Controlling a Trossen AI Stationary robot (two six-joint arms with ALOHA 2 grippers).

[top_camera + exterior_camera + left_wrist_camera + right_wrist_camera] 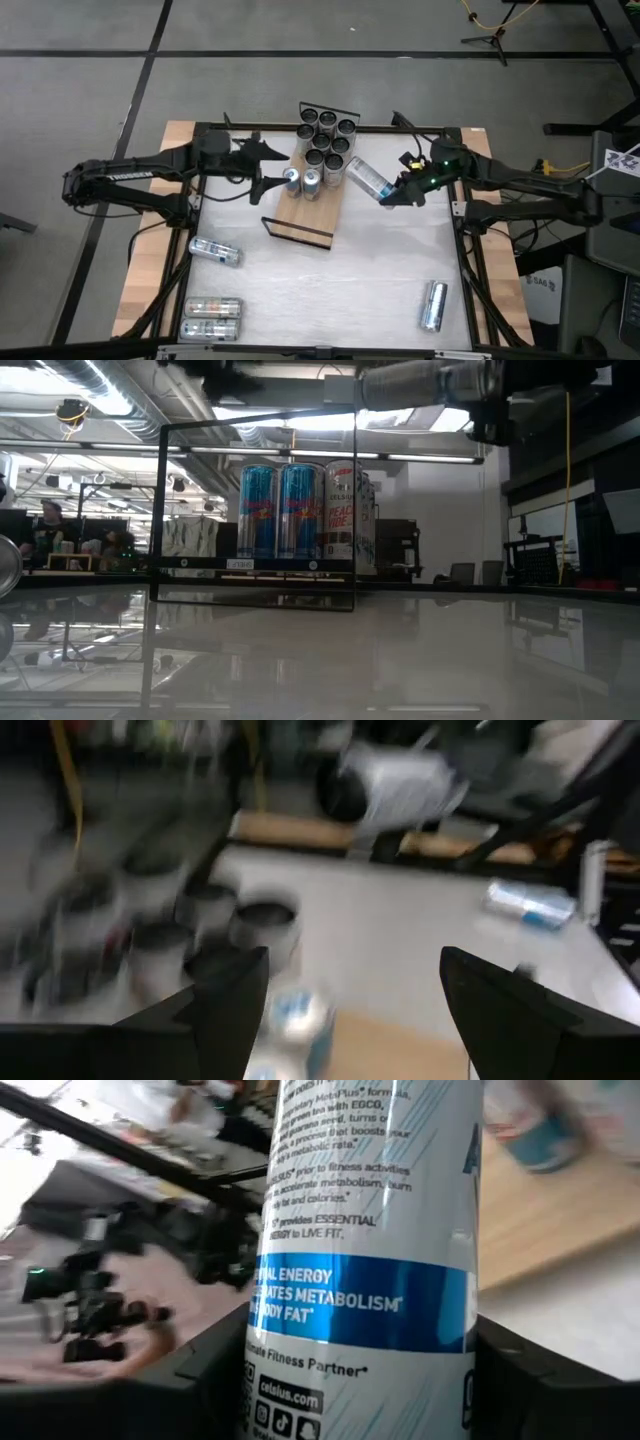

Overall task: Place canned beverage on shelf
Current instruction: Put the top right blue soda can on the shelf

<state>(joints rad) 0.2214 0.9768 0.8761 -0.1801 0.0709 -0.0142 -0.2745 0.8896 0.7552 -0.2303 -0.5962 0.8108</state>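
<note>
Right claw (392, 196) grips a tilted can (366, 178) just off the shelf's (322, 206) right long edge, nearer the tabletop's far edge; left claw (262, 186) open, empty.

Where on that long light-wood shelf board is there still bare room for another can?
The light-wood shelf board is bare at its near end, between two upright cans and the black wire rail. Its far end is crowded with clustered dark-topped cans. The right gripper holds a white-and-blue can beside the board.
</note>
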